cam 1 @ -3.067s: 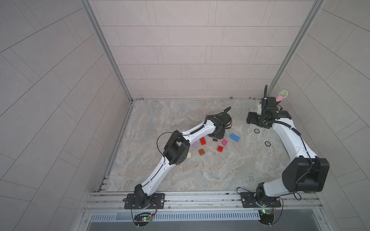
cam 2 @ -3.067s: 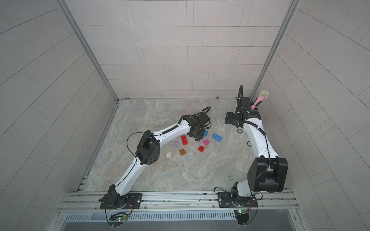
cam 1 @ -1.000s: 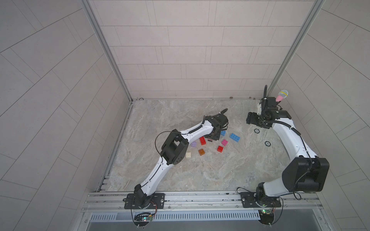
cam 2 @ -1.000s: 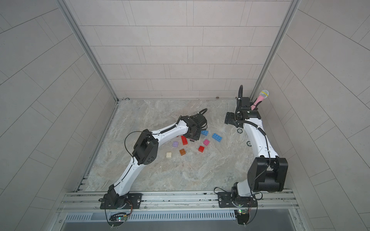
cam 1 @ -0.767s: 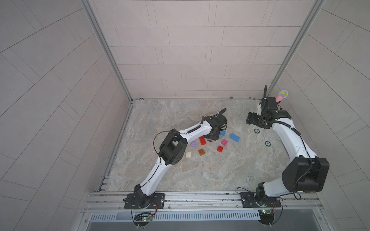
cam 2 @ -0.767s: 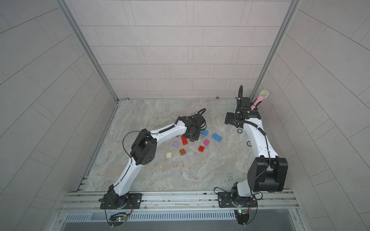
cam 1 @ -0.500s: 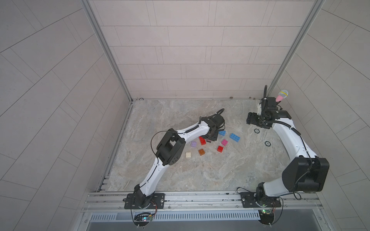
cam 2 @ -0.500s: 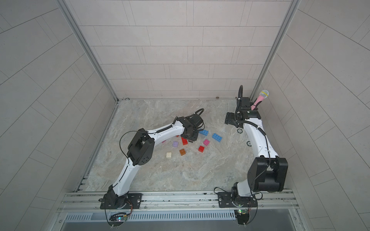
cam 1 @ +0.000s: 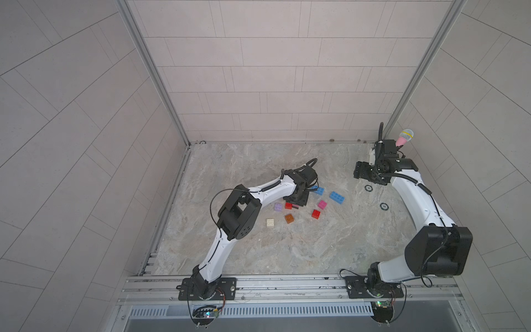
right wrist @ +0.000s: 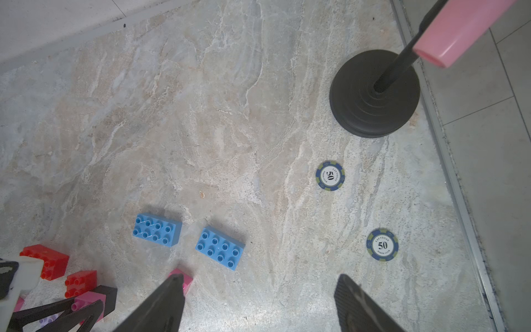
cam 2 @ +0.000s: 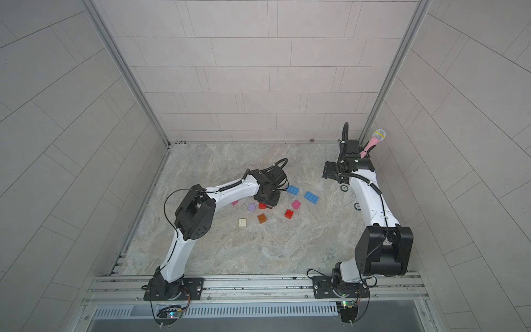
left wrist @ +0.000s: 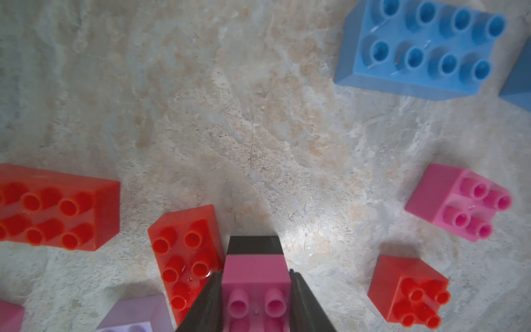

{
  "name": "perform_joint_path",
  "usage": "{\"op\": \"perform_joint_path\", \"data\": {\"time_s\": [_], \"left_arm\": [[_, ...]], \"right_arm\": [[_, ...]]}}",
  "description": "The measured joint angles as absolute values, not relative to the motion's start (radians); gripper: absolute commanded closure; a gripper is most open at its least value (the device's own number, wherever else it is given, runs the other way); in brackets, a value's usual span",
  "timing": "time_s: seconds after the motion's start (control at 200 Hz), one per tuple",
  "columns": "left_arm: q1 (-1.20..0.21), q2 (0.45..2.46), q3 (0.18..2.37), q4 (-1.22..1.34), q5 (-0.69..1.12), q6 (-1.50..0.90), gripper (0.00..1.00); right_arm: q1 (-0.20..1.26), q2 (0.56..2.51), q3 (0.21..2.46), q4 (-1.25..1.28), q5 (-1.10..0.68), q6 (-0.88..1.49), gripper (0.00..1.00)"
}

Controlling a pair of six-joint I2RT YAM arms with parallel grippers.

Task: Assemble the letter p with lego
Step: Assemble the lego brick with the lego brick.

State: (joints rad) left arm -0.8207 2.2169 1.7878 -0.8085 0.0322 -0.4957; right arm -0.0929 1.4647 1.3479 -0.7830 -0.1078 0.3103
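Note:
My left gripper (left wrist: 255,273) is shut on a pink lego brick (left wrist: 254,283) with a black brick (left wrist: 254,245) joined to its far end. In both top views it (cam 1: 297,198) (cam 2: 267,198) hangs low over the bricks, close beside a red oblong brick (left wrist: 186,258). Loose around it lie another red oblong (left wrist: 54,207), a red square (cam 1: 316,214), a pink square (cam 1: 322,204), two blue oblongs (cam 1: 317,190) (cam 1: 337,197), a lilac (cam 1: 278,207), an orange-brown (cam 1: 289,218) and a cream brick (cam 1: 270,222). My right gripper (right wrist: 260,277) stands open and empty, raised at the back right (cam 1: 360,174).
A pink microphone (cam 1: 404,137) on a black round stand (right wrist: 373,95) is in the back right corner. Two poker chips (right wrist: 330,175) (right wrist: 382,245) lie on the marble table (cam 1: 287,253) by the right arm. Tiled walls close in three sides.
My left gripper has carried the pink and black bricks a little to the left and toward the front, away from the blue brick. The right arm has not moved.

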Motion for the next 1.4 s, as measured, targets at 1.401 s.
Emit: {"op": "perform_joint_path", "data": {"time_s": [1.401], "left_arm": [[-0.87, 2.234, 1.856, -0.968, 0.099, -0.469, 0.34]], "right_arm": [[-0.091, 1.478, 1.348, -0.798, -0.128, 0.279, 0.15]]}}
